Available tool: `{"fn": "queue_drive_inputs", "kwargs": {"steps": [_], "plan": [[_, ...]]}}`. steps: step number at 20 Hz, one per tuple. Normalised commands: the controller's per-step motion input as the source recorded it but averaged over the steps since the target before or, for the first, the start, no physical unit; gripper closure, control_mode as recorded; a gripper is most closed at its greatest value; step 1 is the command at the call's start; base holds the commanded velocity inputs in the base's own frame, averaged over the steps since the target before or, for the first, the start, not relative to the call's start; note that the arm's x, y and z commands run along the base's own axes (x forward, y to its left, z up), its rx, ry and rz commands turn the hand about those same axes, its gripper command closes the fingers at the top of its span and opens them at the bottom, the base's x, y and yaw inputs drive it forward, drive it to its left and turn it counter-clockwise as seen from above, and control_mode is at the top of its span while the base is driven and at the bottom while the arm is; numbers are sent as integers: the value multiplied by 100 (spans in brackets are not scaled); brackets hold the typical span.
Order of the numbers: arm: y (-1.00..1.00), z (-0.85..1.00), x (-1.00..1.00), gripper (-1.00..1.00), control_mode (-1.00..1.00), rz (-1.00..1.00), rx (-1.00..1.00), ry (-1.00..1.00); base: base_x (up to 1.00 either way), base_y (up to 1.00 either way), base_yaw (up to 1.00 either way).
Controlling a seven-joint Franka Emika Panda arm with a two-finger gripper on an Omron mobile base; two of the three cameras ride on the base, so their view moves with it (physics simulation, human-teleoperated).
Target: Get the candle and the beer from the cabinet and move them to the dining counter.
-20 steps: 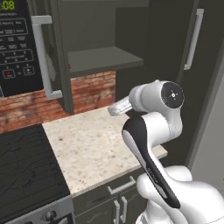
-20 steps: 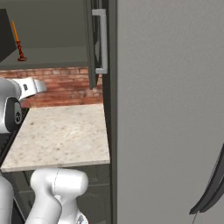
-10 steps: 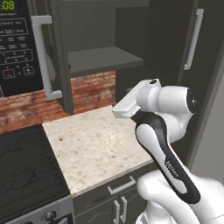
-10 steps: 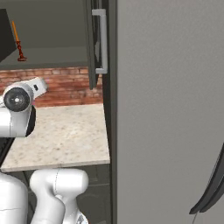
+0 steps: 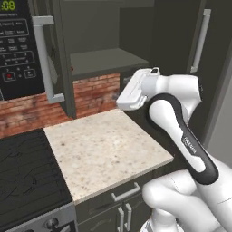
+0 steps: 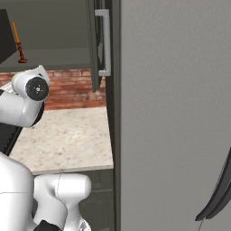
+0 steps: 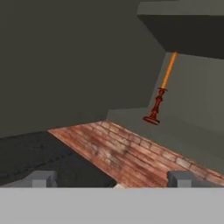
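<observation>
Standing upright, the candle occupies the cabinet shelf.

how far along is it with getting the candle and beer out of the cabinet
Done: the cabinet stands open. In hand: nothing; the gripper is open and empty, aimed up at the candle, which stands upright on the cabinet shelf. Left: grasping the candle, finding the beer, and carrying both to the dining counter.
</observation>
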Motion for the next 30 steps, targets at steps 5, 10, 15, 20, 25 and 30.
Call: {"fn": "queue_drive_inputs", "kwargs": {"steps": [5,10,15,20,25,30], "plan": [[12,53,3,-100,-100,11,0,2,0,0,0],[0,2,1,-100,-100,8,5,0,0,0,0],[0,0,23,-100,-100,6,9,0,0,0,0],[9,-7,46,-100,-100,7,8,0,0,0,0],[24,-2,47,-100,-100,6,6,0,0,0,0],[36,1,39,-100,-100,1,0,6,0,0,0]]}}
